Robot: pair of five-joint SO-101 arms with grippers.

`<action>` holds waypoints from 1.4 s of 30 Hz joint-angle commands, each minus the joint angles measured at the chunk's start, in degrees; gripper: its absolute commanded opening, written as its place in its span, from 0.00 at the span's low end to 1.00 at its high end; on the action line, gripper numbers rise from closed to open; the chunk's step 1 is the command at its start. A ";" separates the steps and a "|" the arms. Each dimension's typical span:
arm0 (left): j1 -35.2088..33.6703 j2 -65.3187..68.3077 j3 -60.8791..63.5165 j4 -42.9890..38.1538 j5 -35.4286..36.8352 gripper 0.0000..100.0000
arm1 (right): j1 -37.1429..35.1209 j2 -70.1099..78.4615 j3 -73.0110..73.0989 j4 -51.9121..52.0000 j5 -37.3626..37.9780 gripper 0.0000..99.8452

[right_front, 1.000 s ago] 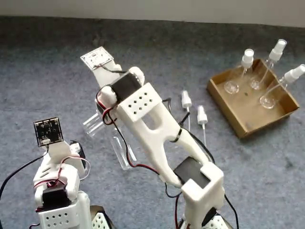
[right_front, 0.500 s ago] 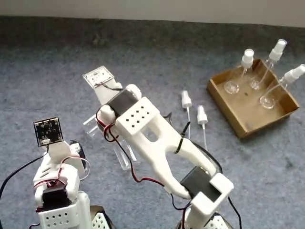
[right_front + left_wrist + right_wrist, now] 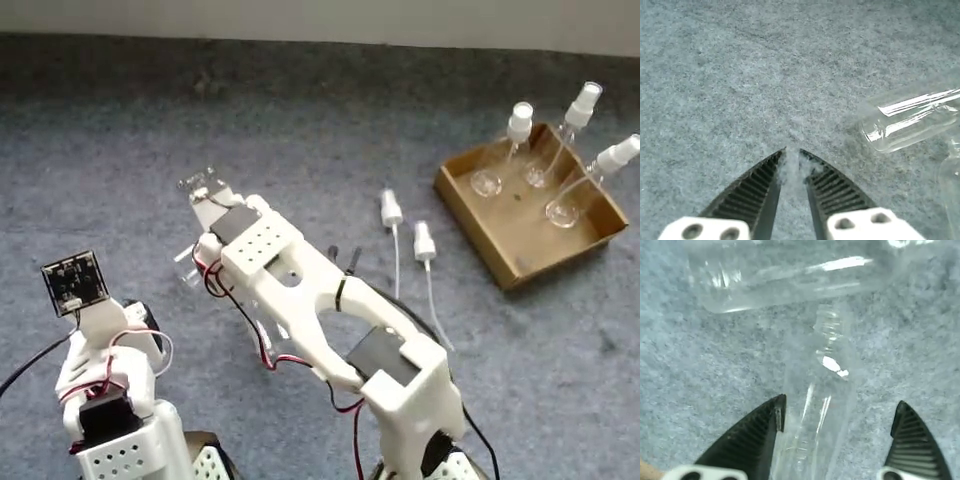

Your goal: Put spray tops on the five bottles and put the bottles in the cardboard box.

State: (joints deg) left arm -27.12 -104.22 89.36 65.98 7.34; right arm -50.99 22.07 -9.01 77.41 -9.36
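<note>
Right claw spread wide, one finger on each side of a clear uncapped bottle that lies on its side on the grey counter, threaded neck pointing away from the claw; fingers appear clear of its wall, though contact cannot be ruled out. A second clear bottle lies crosswise just past that neck. In the high view the right arm covers most of both bottles. Left claw drawn nearly together with a sliver of gap at the tips, nothing in it, low over bare counter, with a bottle body off to one side, partly cut by the frame edge. Two loose spray tops lie side by side between the right arm and the cardboard box. Box sits near the counter's right edge, holding three capped bottles that lean over its far wall. Open counter lies beyond and left of the arms.
</note>
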 commanded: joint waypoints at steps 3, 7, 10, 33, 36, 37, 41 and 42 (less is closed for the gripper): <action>-2.59 -0.66 -1.89 -1.05 -0.26 0.01 | -0.40 1.71 -0.75 -4.88 -0.70 0.30; -2.51 -0.66 -1.45 -2.29 -0.35 0.01 | -0.57 2.77 -0.75 -5.93 -0.70 0.30; -2.51 -0.66 -1.36 -2.29 -0.35 0.01 | -0.22 3.38 -0.66 -5.93 -0.62 0.30; -2.51 -0.66 -1.19 -2.29 -0.35 0.01 | 9.71 -10.24 -0.75 5.85 -0.26 0.08; -2.51 -0.66 -1.10 -2.29 -0.35 0.01 | 12.26 -14.11 -0.75 8.04 -0.26 0.08; -2.51 -0.66 -1.10 -2.29 -0.35 0.01 | 13.32 -15.52 -0.75 8.75 -0.18 0.08; -2.42 -0.66 -1.10 -2.29 -0.35 0.01 | 16.57 -20.88 -0.75 12.00 7.12 0.08; -2.42 -0.66 -1.10 -2.29 -0.35 0.01 | 17.27 -22.29 -0.75 12.97 9.23 0.08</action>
State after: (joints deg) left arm -29.23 -104.22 89.36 64.84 7.34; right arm -36.48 6.59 -9.01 87.87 -5.41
